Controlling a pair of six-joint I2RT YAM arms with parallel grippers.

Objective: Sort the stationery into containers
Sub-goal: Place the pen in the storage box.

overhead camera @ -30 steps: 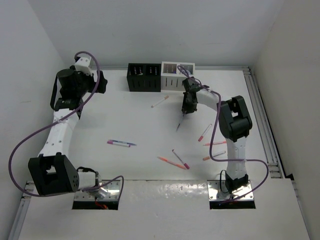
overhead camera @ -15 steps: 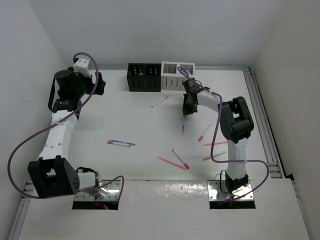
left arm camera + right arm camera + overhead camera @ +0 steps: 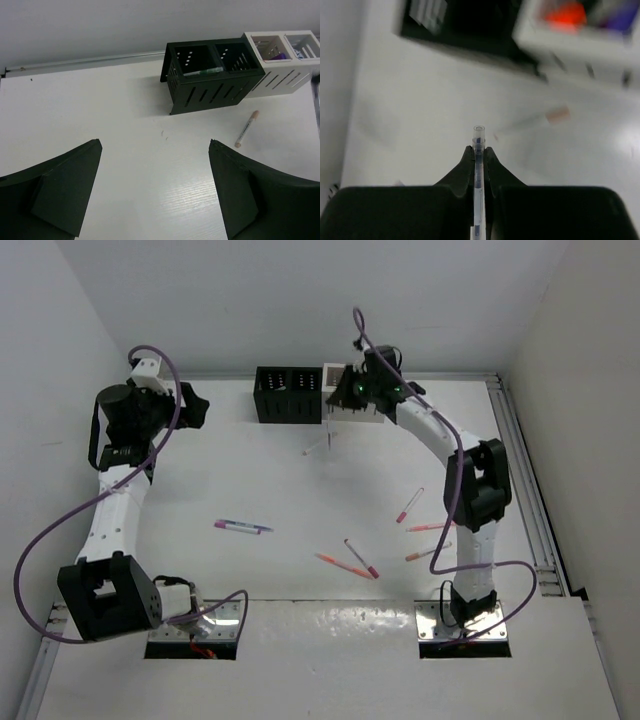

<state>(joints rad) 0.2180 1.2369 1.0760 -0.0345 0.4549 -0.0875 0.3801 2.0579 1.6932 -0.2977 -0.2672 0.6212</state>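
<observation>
Stationery item in transit: one thin grey pen (image 3: 478,134), clamped between the closed fingers of the right hand (image 3: 478,150). The grip sits near one end, so most of the pen projects past the fingertips. Judged from this, the free end is meant to enter a compartment first.

In the top view the right hand is at the front of the white organiser (image 3: 352,414), close to where it meets the black organiser (image 3: 288,393). The pen hangs from the hand in front of the boxes and is not yet in a compartment.

The left hand (image 3: 155,150) is wide open and empty. It is raised at the far left, probably to keep clear of the right arm.

Unsorted items on the tabletop (image 3: 250,470):
- a pale pen (image 3: 317,447) just in front of the boxes;
- a purple-pink pen (image 3: 242,527) at mid-left;
- a group of orange and pink pens (image 3: 345,562) nearer the right arm's base.

View differences:
- Left wrist view: shows the compartment interiors, with a green pen (image 3: 202,73) in the black organiser and purple items in the white one. The top view does not resolve these.
- Right wrist view: blurred, but the only one showing the grip itself. It also shows orange and purple shapes in the white organiser.
- Top view: the only one giving the full layout of the loose pens.
</observation>
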